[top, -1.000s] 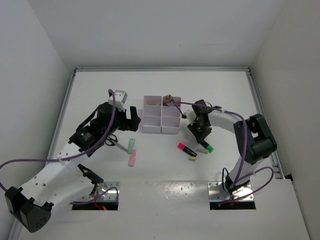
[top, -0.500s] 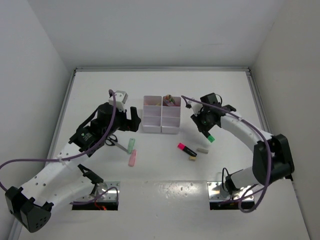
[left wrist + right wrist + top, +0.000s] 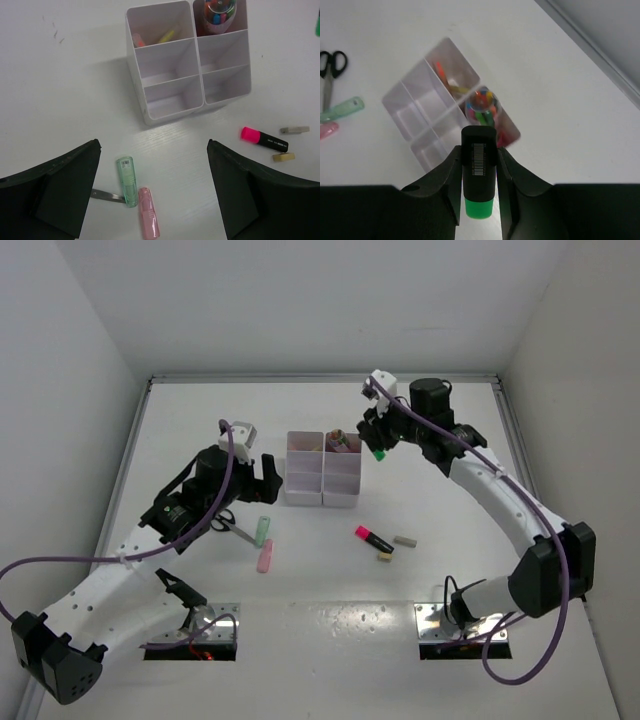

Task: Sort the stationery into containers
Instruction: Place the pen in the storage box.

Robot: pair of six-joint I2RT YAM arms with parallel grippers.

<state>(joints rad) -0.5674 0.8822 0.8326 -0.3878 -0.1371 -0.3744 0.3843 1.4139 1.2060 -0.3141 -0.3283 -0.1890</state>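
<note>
My right gripper (image 3: 378,443) is shut on a black highlighter with a green cap (image 3: 479,172), held in the air just right of the white six-compartment tray's (image 3: 305,484) far end. In the right wrist view the tray (image 3: 415,120) lies below the highlighter. My left gripper (image 3: 262,472) stands open and empty left of the tray (image 3: 172,95). Below its jaws lie a pastel green stick (image 3: 127,181) and a pink stick (image 3: 148,219). A pink highlighter (image 3: 374,539) and two small erasers (image 3: 404,540) (image 3: 384,557) lie on the table in front of the tray.
Black-handled scissors (image 3: 228,523) lie by the green stick (image 3: 263,530), partly under my left arm. The tray's far compartments hold coloured pens and pencils (image 3: 219,12). White walls enclose the table on three sides.
My right arm has lifted the green-capped highlighter off the table and carried it back and up to the tray's far right corner. The left arm has not moved.
</note>
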